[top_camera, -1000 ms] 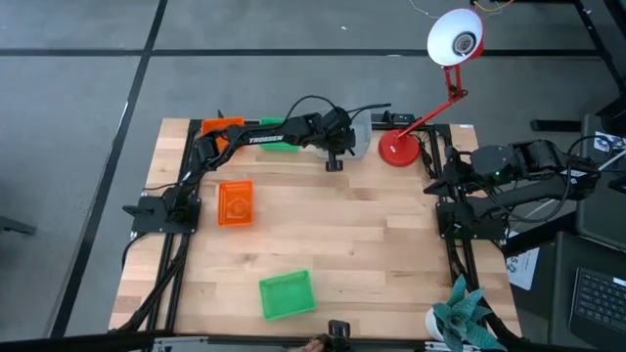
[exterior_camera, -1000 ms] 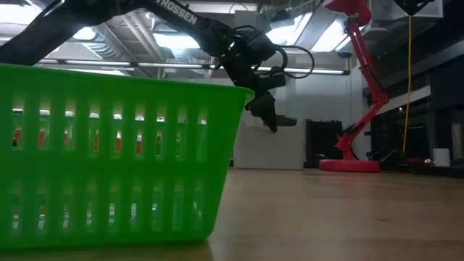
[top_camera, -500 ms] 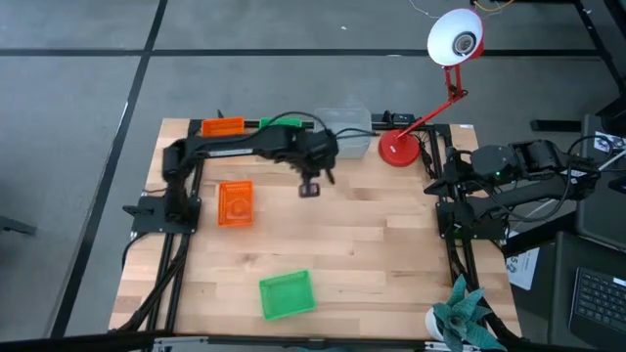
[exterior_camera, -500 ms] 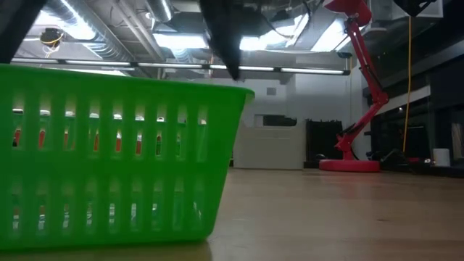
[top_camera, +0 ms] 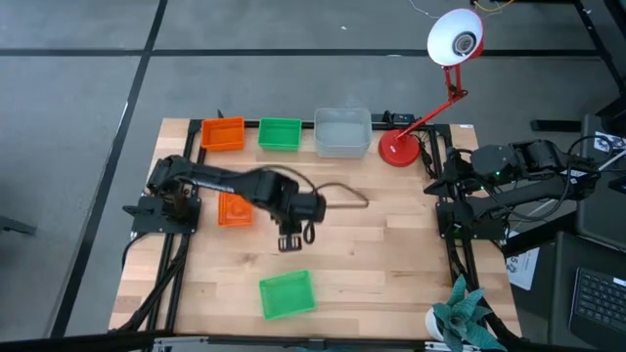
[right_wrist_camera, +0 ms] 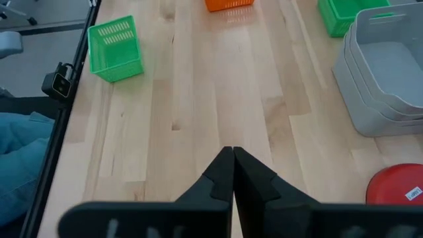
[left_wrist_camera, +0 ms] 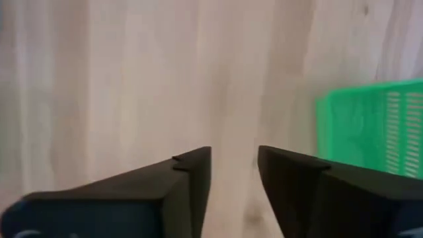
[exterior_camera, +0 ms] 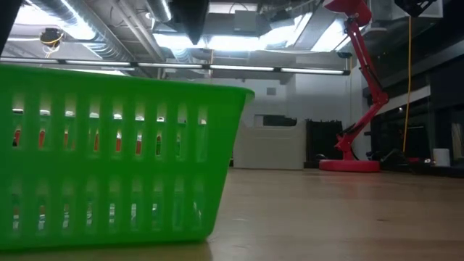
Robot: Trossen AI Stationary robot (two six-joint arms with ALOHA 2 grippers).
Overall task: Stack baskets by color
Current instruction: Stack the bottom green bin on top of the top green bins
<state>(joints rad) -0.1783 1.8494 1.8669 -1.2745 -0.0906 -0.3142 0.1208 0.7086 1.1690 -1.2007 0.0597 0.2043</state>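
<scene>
Along the far edge stand an orange basket (top_camera: 223, 134), a green basket (top_camera: 281, 134) and nested grey-white baskets (top_camera: 342, 132) in a row. A loose orange basket (top_camera: 233, 209) sits left of centre, partly under my left arm. A loose green basket (top_camera: 287, 294) sits near the front edge and fills much of the left half of the low view (exterior_camera: 116, 156). My left gripper (top_camera: 290, 240) hangs open over bare wood mid-table, pointing steeply down, with nothing between its fingers (left_wrist_camera: 234, 175); the green basket (left_wrist_camera: 370, 129) lies just beyond it. My right gripper (right_wrist_camera: 232, 168) is shut, parked at the right edge.
A red-based desk lamp (top_camera: 398, 149) stands at the far right corner, its white head (top_camera: 455, 39) beyond the table. Bare wood (top_camera: 381, 254) spans centre and right. A person's blue trouser leg (right_wrist_camera: 20, 152) shows past the near edge.
My left gripper has swung away from the grey-white baskets at the far edge, toward the near edge and the left. It now hangs mid-table, just short of the loose green basket. The row at the far edge is uncovered. No basket has moved.
</scene>
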